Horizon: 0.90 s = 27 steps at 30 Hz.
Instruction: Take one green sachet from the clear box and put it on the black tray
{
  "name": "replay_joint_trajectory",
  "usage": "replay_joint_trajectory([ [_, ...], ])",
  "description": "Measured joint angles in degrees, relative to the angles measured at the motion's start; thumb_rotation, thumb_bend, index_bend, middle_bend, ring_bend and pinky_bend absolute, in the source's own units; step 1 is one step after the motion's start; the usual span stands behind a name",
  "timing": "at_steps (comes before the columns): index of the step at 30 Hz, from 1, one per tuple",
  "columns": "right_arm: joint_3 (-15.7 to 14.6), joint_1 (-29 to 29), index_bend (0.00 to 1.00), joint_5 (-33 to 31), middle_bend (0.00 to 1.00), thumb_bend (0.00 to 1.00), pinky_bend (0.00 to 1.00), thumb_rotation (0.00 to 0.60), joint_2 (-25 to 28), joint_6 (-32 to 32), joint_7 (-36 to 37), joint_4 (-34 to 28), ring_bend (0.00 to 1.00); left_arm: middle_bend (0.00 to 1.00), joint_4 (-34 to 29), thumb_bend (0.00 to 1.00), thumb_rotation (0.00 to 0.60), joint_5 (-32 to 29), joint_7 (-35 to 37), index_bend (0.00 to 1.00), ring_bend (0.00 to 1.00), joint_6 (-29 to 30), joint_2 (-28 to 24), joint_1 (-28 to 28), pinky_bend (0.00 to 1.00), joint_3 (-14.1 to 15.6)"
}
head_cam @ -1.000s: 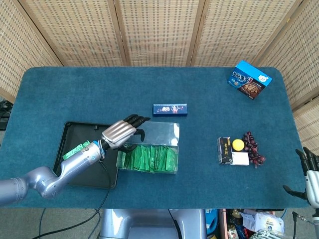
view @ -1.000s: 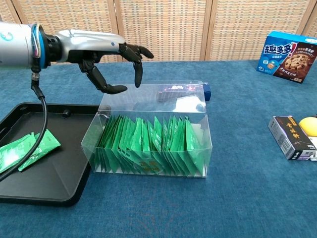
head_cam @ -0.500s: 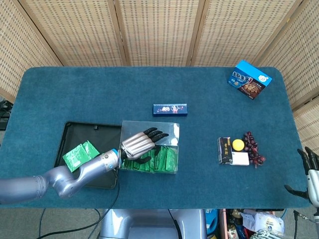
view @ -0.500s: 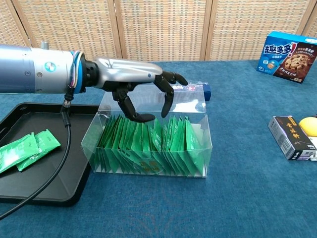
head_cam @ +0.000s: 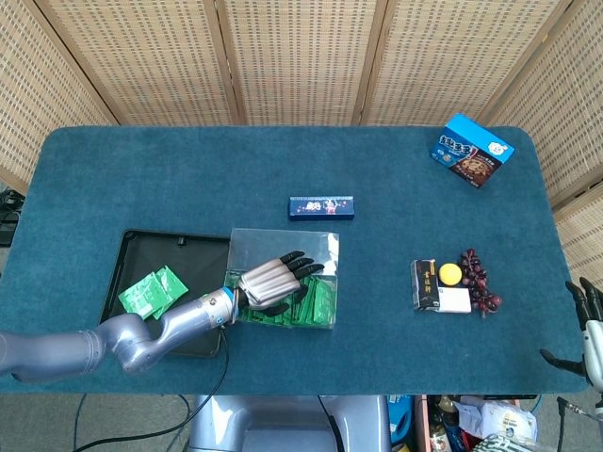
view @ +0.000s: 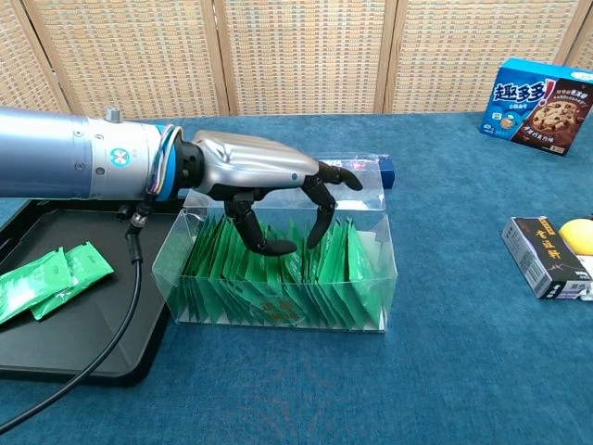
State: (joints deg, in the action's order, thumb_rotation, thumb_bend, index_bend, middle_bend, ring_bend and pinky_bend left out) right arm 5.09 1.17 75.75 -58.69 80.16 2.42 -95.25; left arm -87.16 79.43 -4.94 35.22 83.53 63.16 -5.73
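A clear box [head_cam: 283, 245] [view: 390, 243] near the table's front holds a row of upright green sachets [head_cam: 317, 301] [view: 347, 269]. My left hand [head_cam: 273, 280] [view: 264, 171] reaches down into the box from the left, fingers spread. Its fingertips [view: 318, 237] dip among the tops of the sachets, and no sachet is lifted. The black tray [head_cam: 151, 247] [view: 93, 343] lies just left of the box, with two green sachets [head_cam: 151, 292] [view: 46, 278] on it. My right hand [head_cam: 589, 330] hangs off the table's front right corner, fingers apart and holding nothing.
A dark blue bar box [head_cam: 321, 207] lies behind the clear box. At the far right is a blue cookie box [head_cam: 473, 151] [view: 542, 93]. A black packet [head_cam: 427, 284] [view: 542, 255], a yellow round thing [head_cam: 450, 274] and dark grapes [head_cam: 479, 281] sit at right.
My left hand has moved from above the tray's right edge over the box and come down, so its fingertips now reach among the sachets. The right hand has barely moved.
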Motion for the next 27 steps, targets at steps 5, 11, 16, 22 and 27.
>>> replay_joint_trajectory([
  [5, 0.0, 0.0, 0.00, 0.1, 0.00, 0.00, 0.00, 0.600, 0.0, 0.1, 0.0, -0.1, 0.00, 0.00, 0.4, 0.45, 0.600, -0.1, -0.3, 0.48, 0.00, 0.2, 0.6, 0.0, 0.00, 0.2],
  [11, 0.0, 0.0, 0.00, 0.0, 0.00, 0.00, 0.00, 0.600, 0.0, 0.1, 0.0, -0.1, 0.00, 0.00, 0.3, 0.45, 0.600, 0.3, -0.4, 0.48, 0.00, 1.4, 0.7, -0.5, 0.00, 0.5],
  [16, 0.0, 0.0, 0.00, 0.1, 0.00, 0.00, 0.00, 0.600, 0.0, 0.0, 0.0, -0.1, 0.00, 0.00, 0.5, 0.45, 0.600, 0.8, -0.2, 0.48, 0.00, 1.9, 0.5, -0.9, 0.00, 1.1],
  [22, -0.1, 0.0, 0.00, 0.0, 0.00, 0.00, 0.00, 0.600, -0.1, 0.0, -0.2, 0.0, 0.00, 0.00, 0.9, 0.45, 0.600, 0.9, -0.1, 0.48, 0.00, 1.9, 0.8, -1.1, 0.00, 1.5],
  [27, -0.1, 0.1, 0.00, -0.1, 0.00, 0.00, 0.00, 0.600, -0.1, -0.2, -0.3, -0.1, 0.00, 0.00, 1.6, 0.45, 0.600, 1.3, -0.1, 0.48, 0.00, 2.3, 1.2, -1.3, 0.00, 1.7],
])
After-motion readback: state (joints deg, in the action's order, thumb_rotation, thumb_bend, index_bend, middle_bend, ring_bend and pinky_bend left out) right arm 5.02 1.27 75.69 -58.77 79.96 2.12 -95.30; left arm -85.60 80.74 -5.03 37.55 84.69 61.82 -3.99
